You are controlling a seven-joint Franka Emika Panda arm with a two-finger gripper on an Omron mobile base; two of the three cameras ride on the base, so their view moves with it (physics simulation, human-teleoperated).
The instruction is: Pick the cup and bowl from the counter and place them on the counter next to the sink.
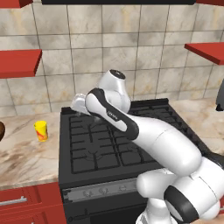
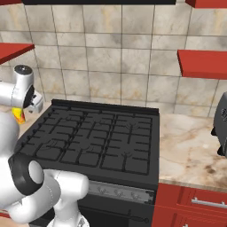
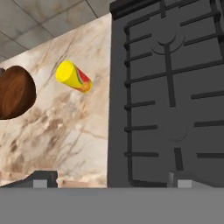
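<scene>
The small yellow cup (image 1: 40, 130) with a red-orange mark stands upright on the marbled counter (image 1: 24, 157), left of the stove. In the hand view the cup (image 3: 73, 77) appears tilted, with the dark brown bowl (image 3: 15, 92) to its left; the bowl (image 1: 1, 131) is cut off by the left edge of the left base view. My gripper (image 3: 113, 179) is open, its fingertips (image 3: 41, 178) wide apart with nothing between them. It hovers over the stove's left edge, apart from both objects. In the right base view the cup (image 2: 18, 116) peeks out below the hand.
The black gas stove (image 1: 118, 140) with raised grates fills the middle. More counter (image 2: 195, 150) lies to its right, with a dark appliance (image 2: 220, 124) at the far right. Red shelves (image 1: 19, 61) hang on the tiled wall. Red cabinet fronts (image 1: 26, 203) sit below.
</scene>
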